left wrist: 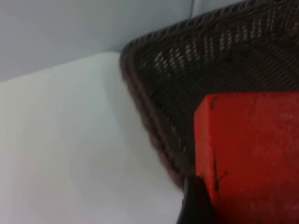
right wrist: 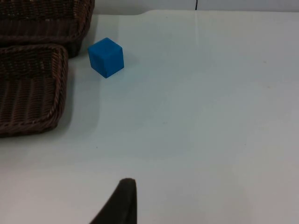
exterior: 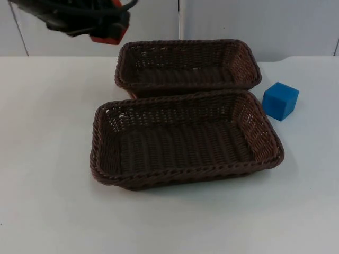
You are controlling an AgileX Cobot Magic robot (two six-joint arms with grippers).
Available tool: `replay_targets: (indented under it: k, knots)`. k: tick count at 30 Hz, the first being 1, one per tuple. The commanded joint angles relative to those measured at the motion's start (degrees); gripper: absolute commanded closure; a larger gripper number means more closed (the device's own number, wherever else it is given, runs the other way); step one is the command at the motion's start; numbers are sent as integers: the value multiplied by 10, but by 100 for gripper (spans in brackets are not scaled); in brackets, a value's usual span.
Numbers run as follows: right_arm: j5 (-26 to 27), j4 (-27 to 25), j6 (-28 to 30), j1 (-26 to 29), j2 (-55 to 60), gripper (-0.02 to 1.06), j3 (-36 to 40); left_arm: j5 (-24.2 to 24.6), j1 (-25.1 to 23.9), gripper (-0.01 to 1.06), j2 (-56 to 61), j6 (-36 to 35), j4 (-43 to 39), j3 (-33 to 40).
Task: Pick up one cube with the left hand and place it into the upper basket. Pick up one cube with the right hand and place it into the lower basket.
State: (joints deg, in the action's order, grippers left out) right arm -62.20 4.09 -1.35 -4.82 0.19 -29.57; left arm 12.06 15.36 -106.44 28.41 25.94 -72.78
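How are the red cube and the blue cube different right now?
The red cube is held in the left gripper above the table, beside the upper basket; the blue cube sits free on the table, right of both baskets. One is red, one blue. Both are plain cubes, neither in a basket.

red cube [left wrist: 250,154]: held aloft by upper basket [exterior: 188,66] | blue cube [exterior: 280,100]: on table beside lower basket [exterior: 185,140]

2 baskets [exterior: 188,69], 1 red cube [exterior: 108,36], 1 blue cube [exterior: 280,100]
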Motion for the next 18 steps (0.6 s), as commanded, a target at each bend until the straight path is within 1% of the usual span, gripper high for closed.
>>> replay_targets:
  k: [1, 4, 5, 9, 10, 14, 15, 18]
  knots:
    - [4, -2, 6, 3, -2, -1, 0, 1, 8, 105, -22, 4, -1, -26]
    - [4, -2, 6, 3, -2, -1, 0, 9, 19, 105, -83, 4, 0, -92]
    - [4, -2, 6, 3, -2, -1, 0, 9, 19, 105, -83, 4, 0, -92]
    - [4, -2, 6, 3, -2, -1, 0, 26, 23, 105, -154, 4, 9, -170]
    - [4, -2, 6, 3, -2, -1, 0, 26, 23, 105, -154, 4, 9, -170]
    - [4, -2, 6, 3, -2, -1, 0, 26, 27, 105, -223, 4, 30, -242]
    - [4, -2, 6, 3, -2, -1, 0, 26, 27, 105, -223, 4, 30, -242]
    - [4, -2, 6, 3, -2, -1, 0, 26, 34, 105, -264, 4, 37, -286]
